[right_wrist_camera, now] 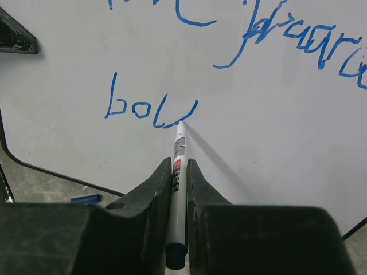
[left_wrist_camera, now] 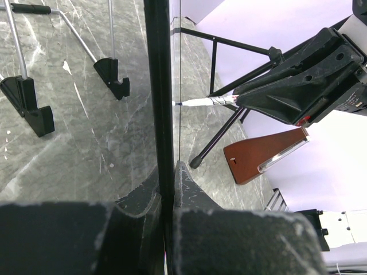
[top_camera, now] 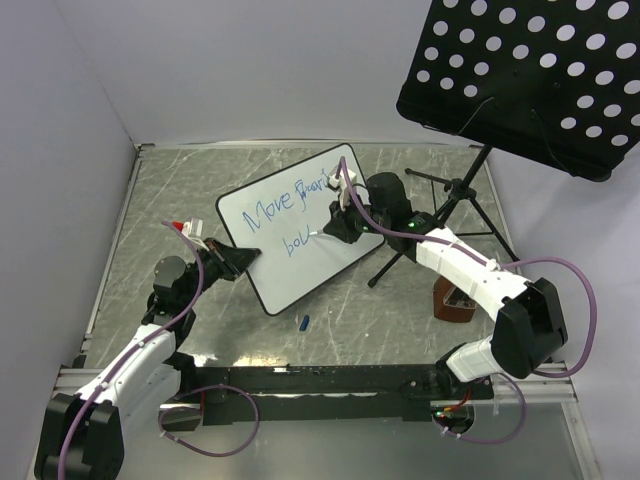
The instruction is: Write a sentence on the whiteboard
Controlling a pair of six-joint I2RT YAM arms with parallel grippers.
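Whiteboard mid-table, skewed, left rim pinched tight in left gripper. Right gripper clamped on marker, tip touching board at end of "bow". Writing in blue: first line looks done, second barely begun. To do well: light even tip pressure, small strokes, left hold firm so board can't slide.

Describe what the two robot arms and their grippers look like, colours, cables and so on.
The left arm and right arm have white shells with black joints. A purple cable loops along each. The left gripper and right gripper are matte black, tapering to wedge tips. A small green light glows on the right arm.
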